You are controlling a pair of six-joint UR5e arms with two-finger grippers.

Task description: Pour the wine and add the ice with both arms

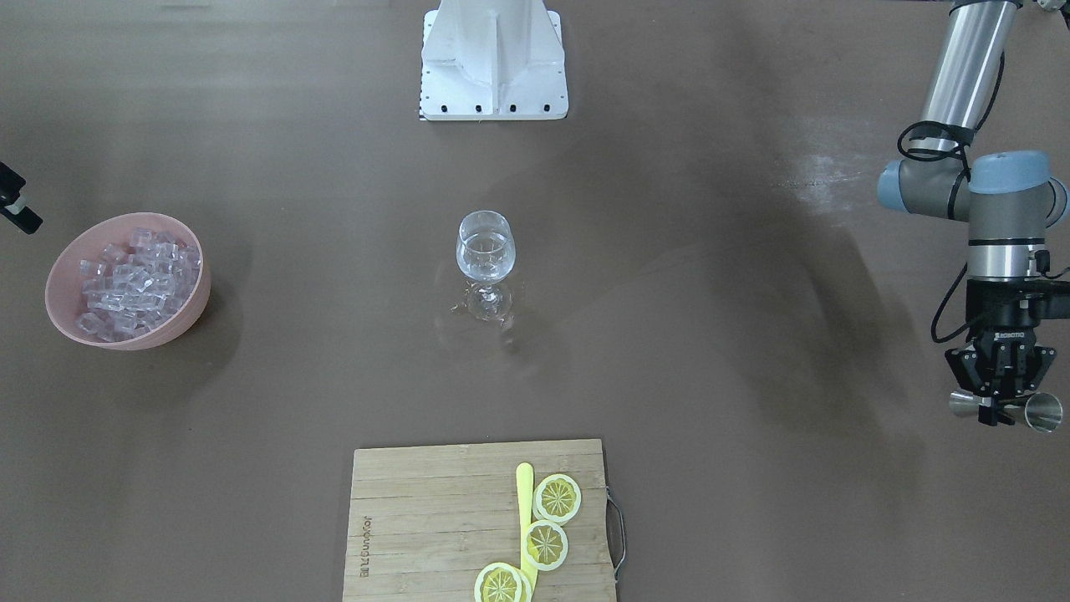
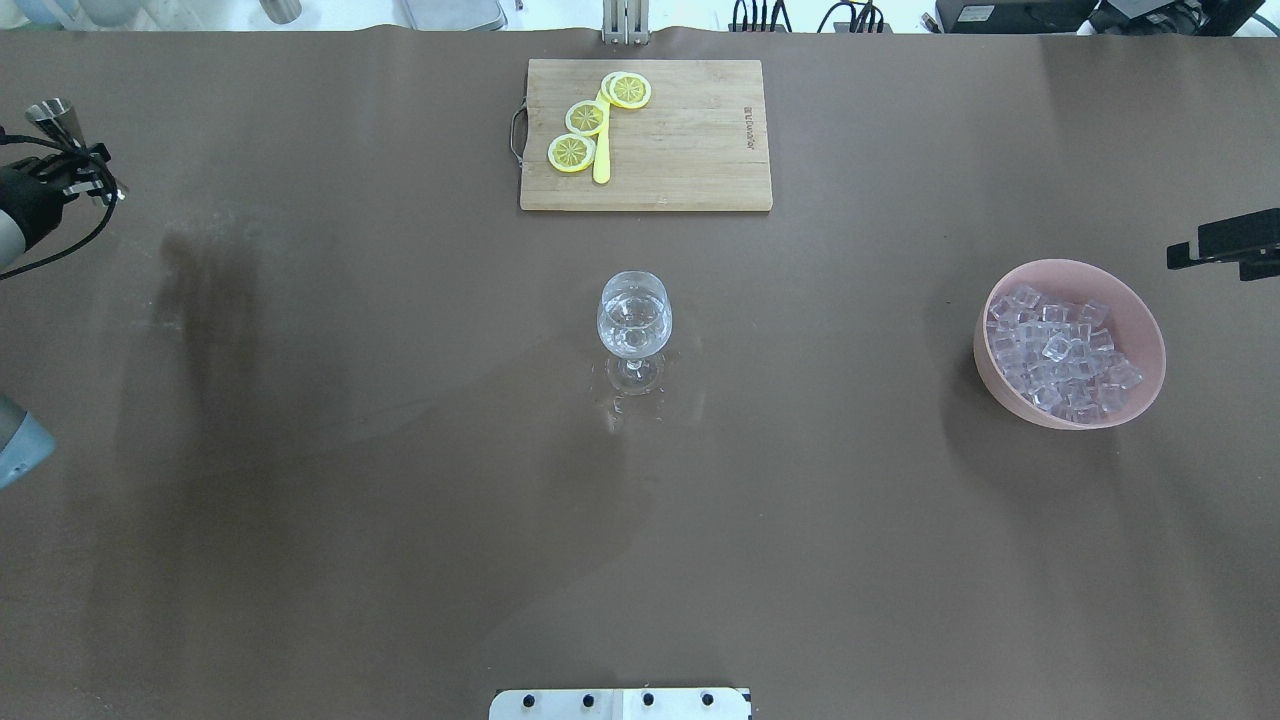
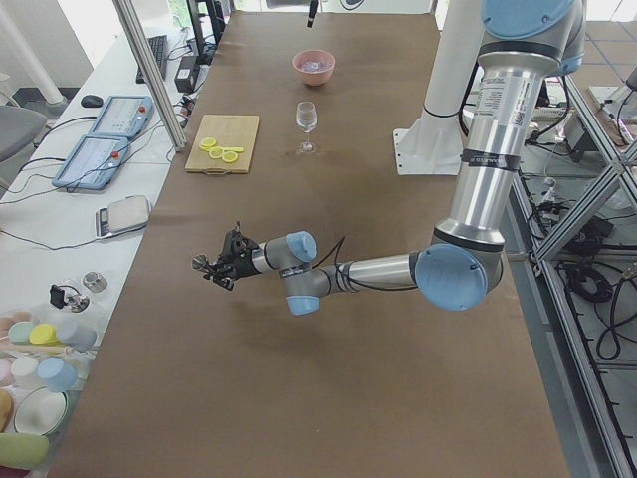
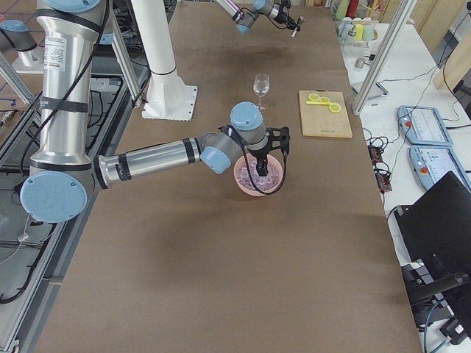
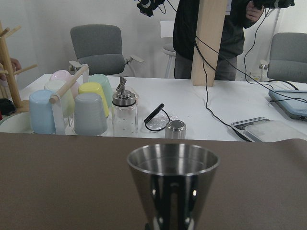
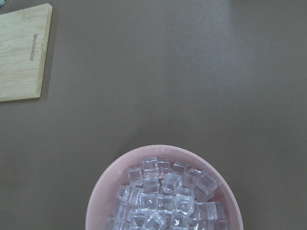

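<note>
A stemmed wine glass stands at the table's middle with a little clear wine in it. The ice fills a pink bowl on my right side. My left gripper is shut on a steel jigger at the table's far left edge. The jigger's open mouth shows in the left wrist view. My right gripper hangs above the bowl with its fingers spread and empty. The right wrist view shows the ice below, no fingers.
A wooden cutting board with four lemon slices and a yellow knife lies at the far edge. The white base block stands at the robot's side. Cups and bottles stand on a side table beyond the left end.
</note>
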